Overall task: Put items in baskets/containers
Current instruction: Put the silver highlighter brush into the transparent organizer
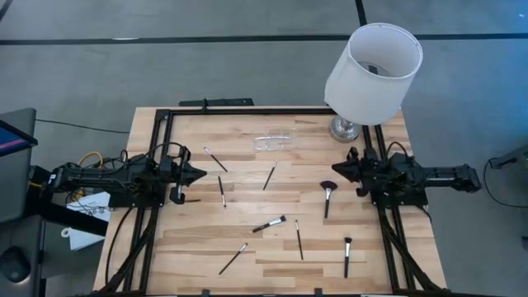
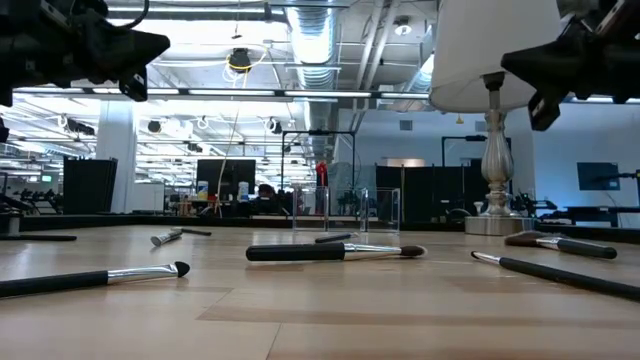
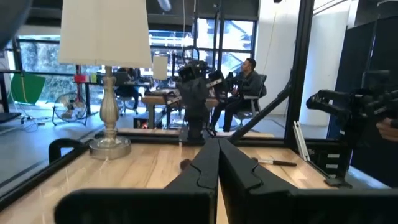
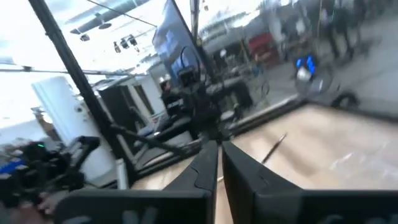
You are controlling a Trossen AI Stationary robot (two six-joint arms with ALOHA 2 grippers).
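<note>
Several slim brushes lie flat and scattered on the wooden table: a fan-headed one (image 1: 327, 196), black-handled ones (image 1: 270, 175) (image 1: 221, 191) (image 1: 299, 239) (image 1: 346, 256), and pale-ferruled ones (image 1: 214, 159) (image 1: 270, 223) (image 1: 233, 258). The clear organizer (image 1: 272, 142) stands near the far edge and shows in the low view (image 2: 345, 210). My left gripper (image 1: 203, 174) hovers shut over the table's left side, well above the wood (image 2: 150, 45). My right gripper (image 1: 333, 169) hovers shut over the right side, beside the fan brush. Both wrist views show the fingers together (image 3: 217, 144) (image 4: 219, 146).
A white-shaded lamp (image 1: 373, 66) stands on its silver base (image 1: 345, 128) at the far right corner, close behind my right arm. A black frame (image 1: 247, 110) runs along the table's far and side edges. Cables trail off the left side (image 1: 91, 161). People sit in the room beyond (image 3: 245, 81).
</note>
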